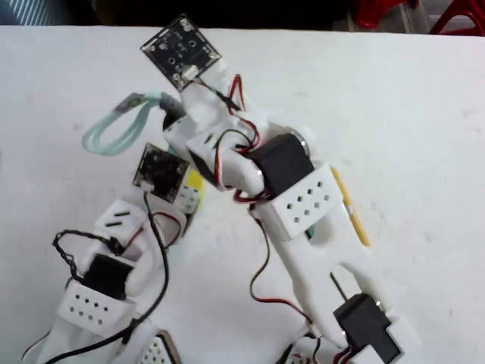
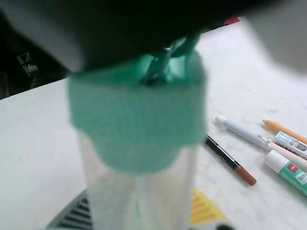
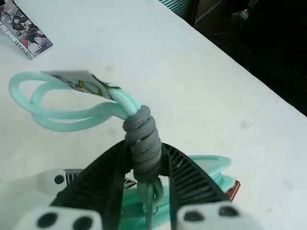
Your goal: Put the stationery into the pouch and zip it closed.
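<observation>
The mint cord loop (image 1: 114,130) lies toward the table's far left corner. My left pincer (image 1: 186,197) is at the pouch (image 2: 139,124); whether it grips I cannot tell. My right pincer (image 3: 144,152) is clamped on the cord's grey wrap (image 3: 140,129). Pens (image 2: 240,130) and glue stick (image 2: 288,170) lie outside on the table, so I judge filling and zipping both remain

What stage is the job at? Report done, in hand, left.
Done: nothing evident; the pens and orange pencil lie on the table outside the pouch. In hand: the right end effector is shut on the teal loop. Left: load the stationery, then zip it closed.
</observation>
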You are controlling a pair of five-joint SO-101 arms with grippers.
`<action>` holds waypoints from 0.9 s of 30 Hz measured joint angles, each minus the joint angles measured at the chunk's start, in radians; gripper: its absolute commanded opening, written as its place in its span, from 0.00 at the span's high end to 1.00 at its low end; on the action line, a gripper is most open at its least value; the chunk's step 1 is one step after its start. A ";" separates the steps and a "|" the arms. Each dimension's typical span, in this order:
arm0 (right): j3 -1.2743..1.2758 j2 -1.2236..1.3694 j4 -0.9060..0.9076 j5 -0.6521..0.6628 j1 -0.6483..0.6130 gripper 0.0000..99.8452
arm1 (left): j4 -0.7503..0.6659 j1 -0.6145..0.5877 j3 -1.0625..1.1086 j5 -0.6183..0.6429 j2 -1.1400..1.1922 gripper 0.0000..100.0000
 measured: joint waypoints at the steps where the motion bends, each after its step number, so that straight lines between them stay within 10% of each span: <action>1: 0.005 0.000 0.000 0.000 0.000 0.98 | 0.017 -0.002 -0.005 -0.002 0.000 0.83; 18: -0.063 0.009 -0.049 0.002 0.000 0.98 | 0.232 -0.014 -0.100 0.003 -0.014 0.78; 27: -0.072 0.011 -0.048 0.002 0.043 0.98 | 0.249 0.032 -0.017 0.009 -0.388 0.77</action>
